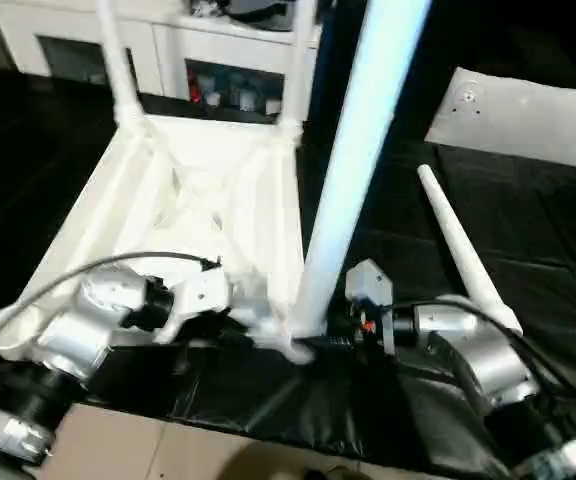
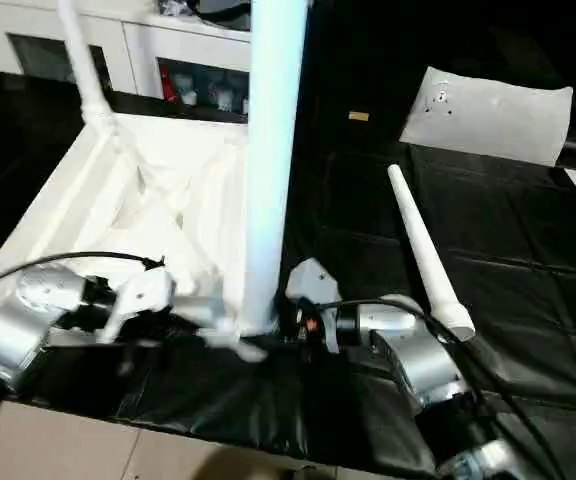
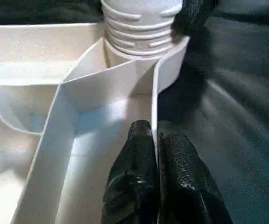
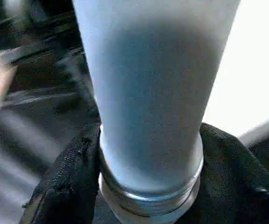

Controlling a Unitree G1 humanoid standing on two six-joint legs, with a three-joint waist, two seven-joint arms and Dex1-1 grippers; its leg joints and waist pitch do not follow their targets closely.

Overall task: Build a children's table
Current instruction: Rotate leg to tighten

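**Third leg going into its socket, one leg left**

The top lies upside down on the black-covered bench, ribs up. Two legs already stand in the far corner sockets, at about 11 and 12 o'clock in the head views. A third leg stands upright at the near corner, around 6 o'clock of the top. Its threaded foot sits at the socket, but several thread rings are visible above the rim, so I judge it not fully screwed home. The fourth leg lies loose on the bench at 3 o'clock, untouched, and the near corner by the left arm has none.

The left tool has its fingers pressed together on the top's thin side wall, pinching it to steady the piece. The right tool has one black finger on each side of the third leg just above its threads, gripping it.

The standing legs are cut off by the upper edge. The fourth socket is hidden behind the left arm. How deep the threads have caught cannot be told.
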